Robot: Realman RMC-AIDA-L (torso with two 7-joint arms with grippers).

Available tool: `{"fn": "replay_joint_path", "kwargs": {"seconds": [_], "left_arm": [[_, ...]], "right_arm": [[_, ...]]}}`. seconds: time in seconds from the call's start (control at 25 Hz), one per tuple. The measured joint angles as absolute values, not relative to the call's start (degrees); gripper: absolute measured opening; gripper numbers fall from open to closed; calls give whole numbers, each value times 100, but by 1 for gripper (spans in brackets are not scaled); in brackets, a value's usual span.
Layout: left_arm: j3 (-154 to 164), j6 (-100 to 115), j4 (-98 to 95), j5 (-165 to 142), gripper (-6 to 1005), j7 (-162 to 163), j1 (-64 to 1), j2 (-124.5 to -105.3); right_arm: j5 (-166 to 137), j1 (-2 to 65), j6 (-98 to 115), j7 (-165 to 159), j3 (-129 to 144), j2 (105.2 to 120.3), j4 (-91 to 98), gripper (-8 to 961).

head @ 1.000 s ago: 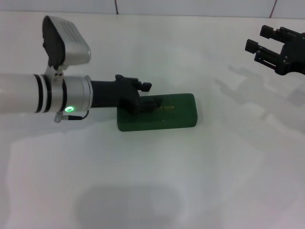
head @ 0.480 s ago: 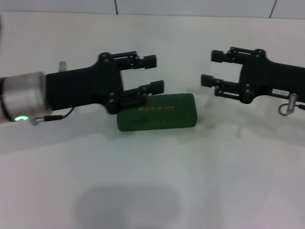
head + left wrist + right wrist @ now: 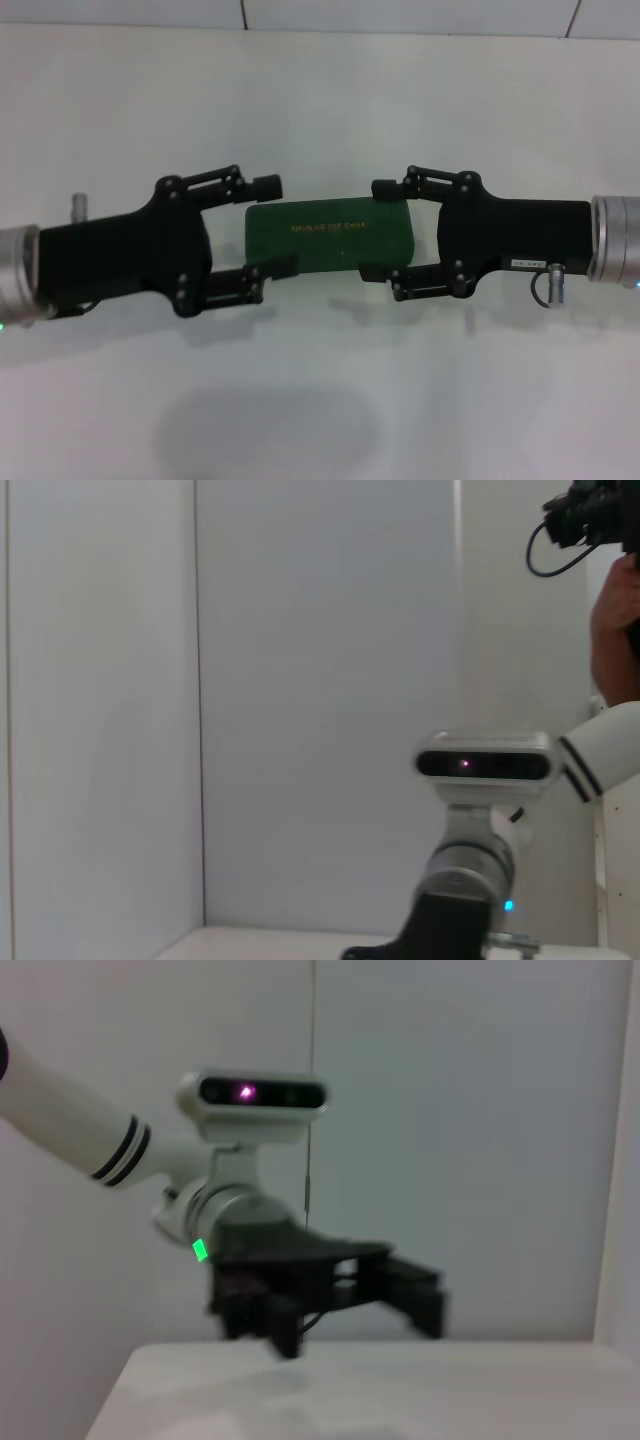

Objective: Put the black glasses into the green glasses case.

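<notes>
The green glasses case point(image 3: 330, 234) lies shut on the white table point(image 3: 320, 400), its gold lettering facing up. My left gripper point(image 3: 268, 228) is open, with one finger on each side of the case's left end. My right gripper point(image 3: 380, 230) is open in the same way at the case's right end. I cannot tell whether either one touches the case. The black glasses are not in view. The right wrist view shows the left arm point(image 3: 250, 1230) and its open gripper over the table. The left wrist view shows the right arm's wrist camera point(image 3: 483, 765).
A white wall with tile seams point(image 3: 243, 14) runs along the table's far edge. A person's hand holding a black device point(image 3: 600, 540) shows in the left wrist view. A soft shadow point(image 3: 270, 430) lies on the near table.
Both arms have moved in the head view. The grippers, earlier behind the case, the right one farther out, now flank its two ends. The case has not moved.
</notes>
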State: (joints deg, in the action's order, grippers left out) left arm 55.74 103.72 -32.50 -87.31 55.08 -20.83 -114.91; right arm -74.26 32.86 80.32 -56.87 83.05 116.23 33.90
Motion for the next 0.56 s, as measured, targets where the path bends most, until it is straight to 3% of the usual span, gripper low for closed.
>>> {"fn": "replay_joint_path", "kwargs": {"seconds": [0.08,0.56], "left_arm": [[5564,10520,-3269,-8692,733,5292,-1897,-11508],[5580,10653,-3287,-8754,733,5193,-1798,-11523]], "right_arm": [[-7343,3285,8033,-5592,8314,11623,3382,845],[-7262,3229,8086,-5465,8327,11618,3348,845]]}}
